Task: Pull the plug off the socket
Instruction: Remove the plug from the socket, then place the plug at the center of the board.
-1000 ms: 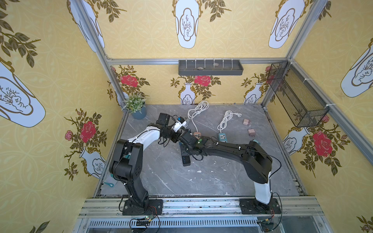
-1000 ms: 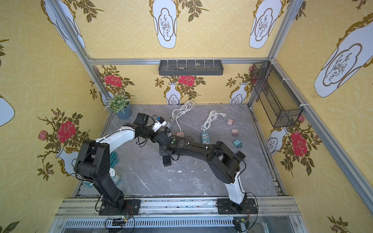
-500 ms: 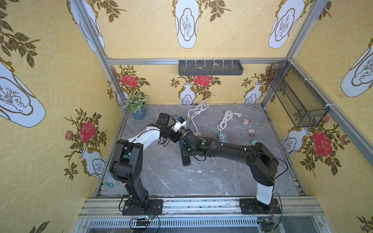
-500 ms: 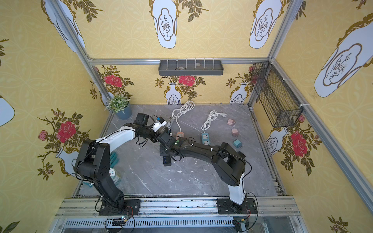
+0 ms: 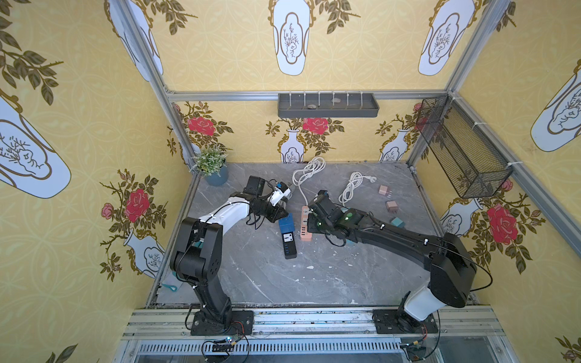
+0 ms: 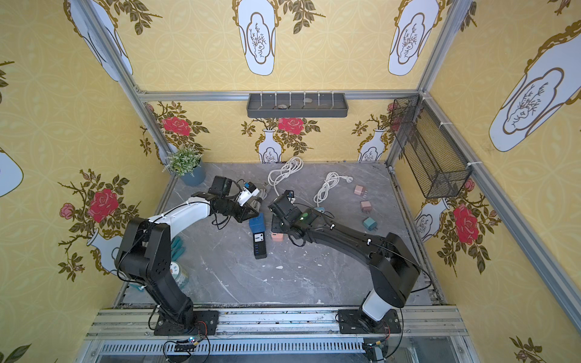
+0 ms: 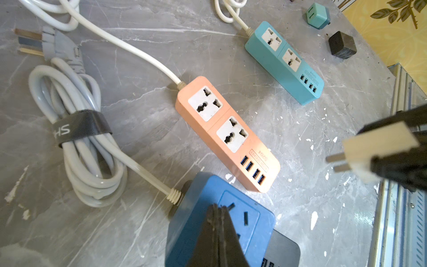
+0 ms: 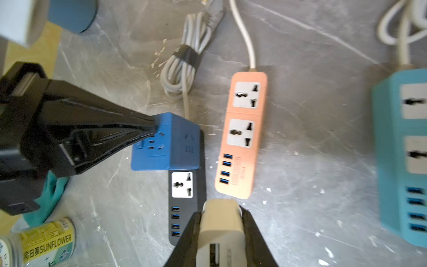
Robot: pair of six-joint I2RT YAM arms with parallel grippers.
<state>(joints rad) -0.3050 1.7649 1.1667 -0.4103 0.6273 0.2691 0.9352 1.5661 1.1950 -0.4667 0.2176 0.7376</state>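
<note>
The right gripper (image 8: 221, 233) is clamped on the cream plug (image 8: 220, 228), free of any socket, above the orange strip; the left gripper (image 7: 218, 222), jaws together, presses the blue cube socket (image 8: 165, 143); the orange strip (image 7: 227, 134) lies just beside, the teal strip (image 7: 284, 62) beyond.

We see a grey marble tabletop (image 5: 314, 283) carrying an orange power strip (image 7: 227, 134), a teal strip (image 7: 285, 62), a black strip (image 8: 187, 208) under a blue socket cube (image 8: 165, 142) — plus a bundled grey cable (image 7: 78, 138) and small adapters.
</note>
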